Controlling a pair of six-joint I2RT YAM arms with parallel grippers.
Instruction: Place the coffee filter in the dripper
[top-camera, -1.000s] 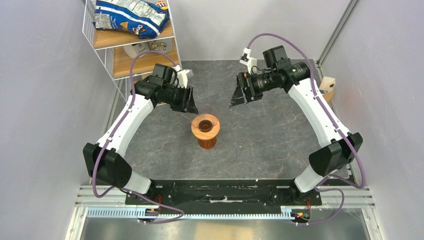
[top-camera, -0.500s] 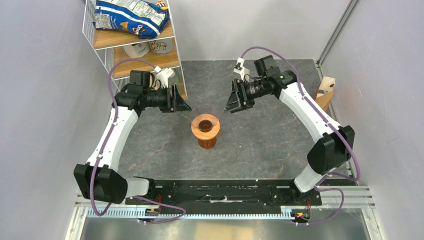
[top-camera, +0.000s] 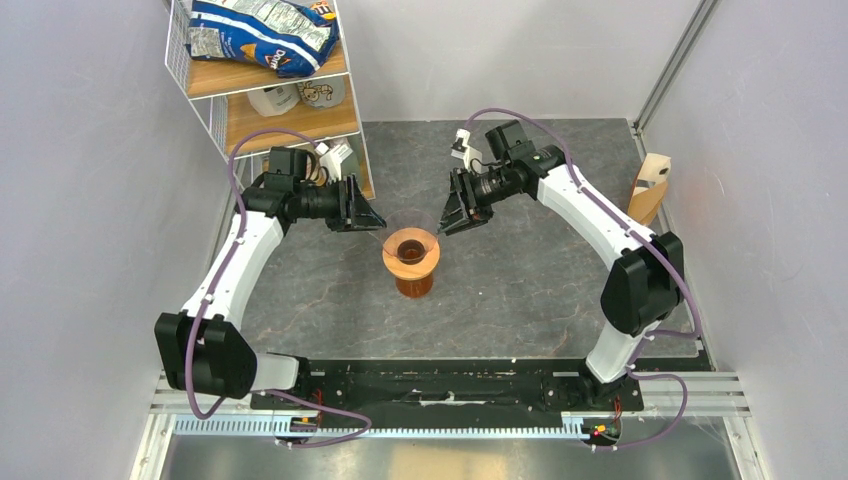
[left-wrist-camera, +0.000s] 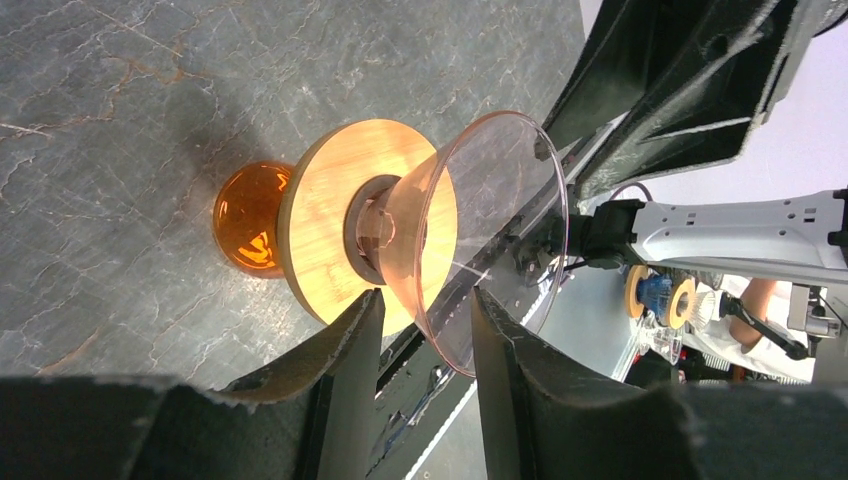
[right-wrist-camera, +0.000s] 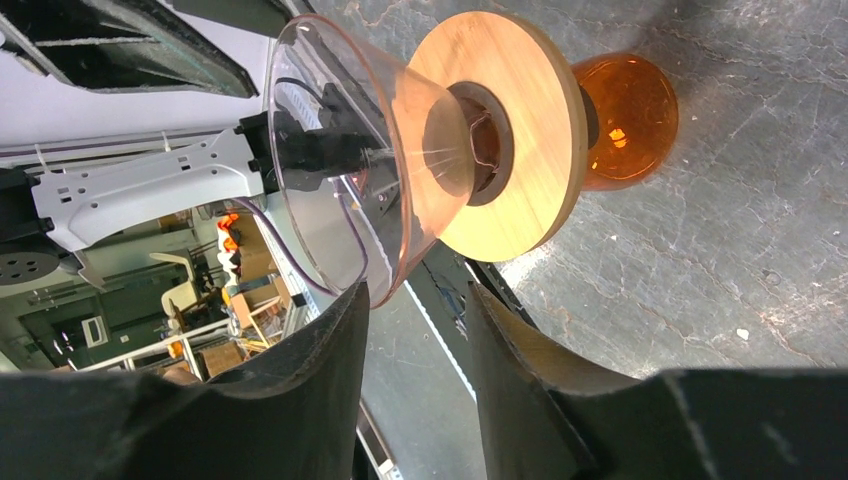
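**A:** From above, where does everything stand?

**B:** The dripper (top-camera: 398, 262) sits on the amber glass vessel (top-camera: 413, 283) in the middle of the worktop (top-camera: 520, 290). A clear cone (top-camera: 400, 222) stands in its hole. The left hand (top-camera: 372, 220) is just left of the dripper and the right hand (top-camera: 452, 222) just right of it, both at the cone's rim.

**A:** What has changed?

**B:** The right hand has swung in from well right of the dripper to just beside it, and its fingers have drawn closer together. The left hand has hardly moved and stays beside the dripper.

**A:** And the coffee filter?

**B:** I cannot find it. A wooden stand (top-camera: 650, 185) far right of the dripper, by the wall, may hold it, but it is too small to tell.

**A:** The left wrist view?

**B:** The left hand (left-wrist-camera: 427, 300) has its fingers apart and clamped on nothing. The cone's rim shows in the gap, with the dripper (left-wrist-camera: 325, 200) beyond. I cannot tell whether the rim touches a finger.

**A:** The right wrist view?

**B:** Much the same. The right hand (right-wrist-camera: 417, 295) is apart, the cone's rim is near the gap, and there is no paper inside the cone.

**A:** So what does that mean for the task?

**B:** I judge the placing not yet done. Both hands are tending the cone and neither carries a filter, so one has yet to fetch it.
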